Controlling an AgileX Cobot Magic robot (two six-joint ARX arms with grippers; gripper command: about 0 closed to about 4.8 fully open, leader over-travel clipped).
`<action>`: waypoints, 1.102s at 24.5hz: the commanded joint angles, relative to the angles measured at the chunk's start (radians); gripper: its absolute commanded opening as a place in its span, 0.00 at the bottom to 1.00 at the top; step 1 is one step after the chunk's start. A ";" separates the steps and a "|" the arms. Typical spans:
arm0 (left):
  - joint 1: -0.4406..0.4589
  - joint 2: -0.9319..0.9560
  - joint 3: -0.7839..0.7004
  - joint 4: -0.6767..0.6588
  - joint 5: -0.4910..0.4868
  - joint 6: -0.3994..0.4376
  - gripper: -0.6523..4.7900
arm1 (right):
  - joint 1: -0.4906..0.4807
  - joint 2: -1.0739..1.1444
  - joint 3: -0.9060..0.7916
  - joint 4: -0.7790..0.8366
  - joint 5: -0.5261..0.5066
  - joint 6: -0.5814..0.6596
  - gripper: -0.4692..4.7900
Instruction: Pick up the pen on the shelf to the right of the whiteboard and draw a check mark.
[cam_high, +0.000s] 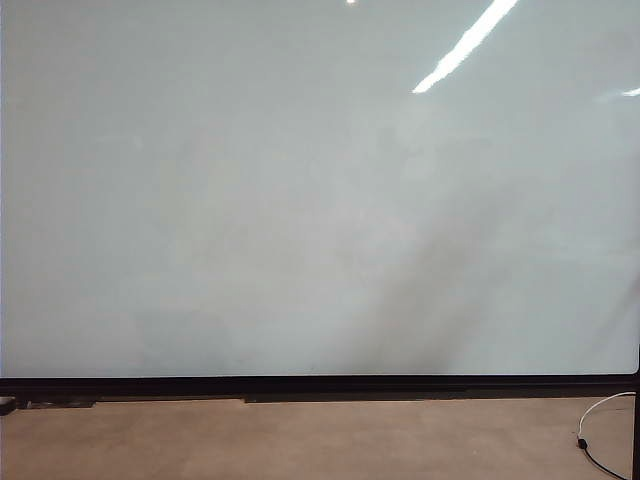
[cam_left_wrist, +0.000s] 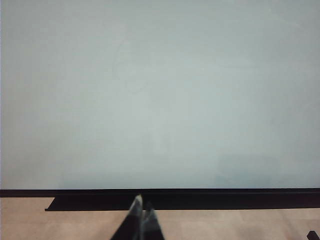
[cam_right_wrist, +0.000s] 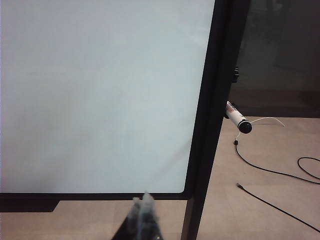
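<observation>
Across exterior view, whiteboard (cam_high: 300, 200) filled nearly whole frame, surface blank, black bottom frame above tan floor (cam_high: 300, 440); neither arm visible there. Right of board's black side post, pen (cam_right_wrist: 238, 119) stuck out from post, white barrel, dark cap end toward camera, clear of floor; thin cables (cam_right_wrist: 270, 170) lay on floor beyond. Left tool (cam_left_wrist: 142, 209) low before board's bottom frame, tips together, holding nothing. Right tool (cam_right_wrist: 142, 202) near board's lower right corner, tips together, empty, well apart from pen.
</observation>
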 joint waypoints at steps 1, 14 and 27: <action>0.000 0.000 0.003 0.013 0.000 0.004 0.11 | 0.000 0.000 0.005 0.010 0.002 0.005 0.08; 0.000 0.000 0.003 0.013 0.000 0.004 0.11 | 0.000 0.000 0.005 0.010 0.001 0.005 0.08; 0.000 0.000 0.003 0.013 0.000 0.004 0.11 | -0.001 0.000 0.005 0.262 0.034 -0.004 0.09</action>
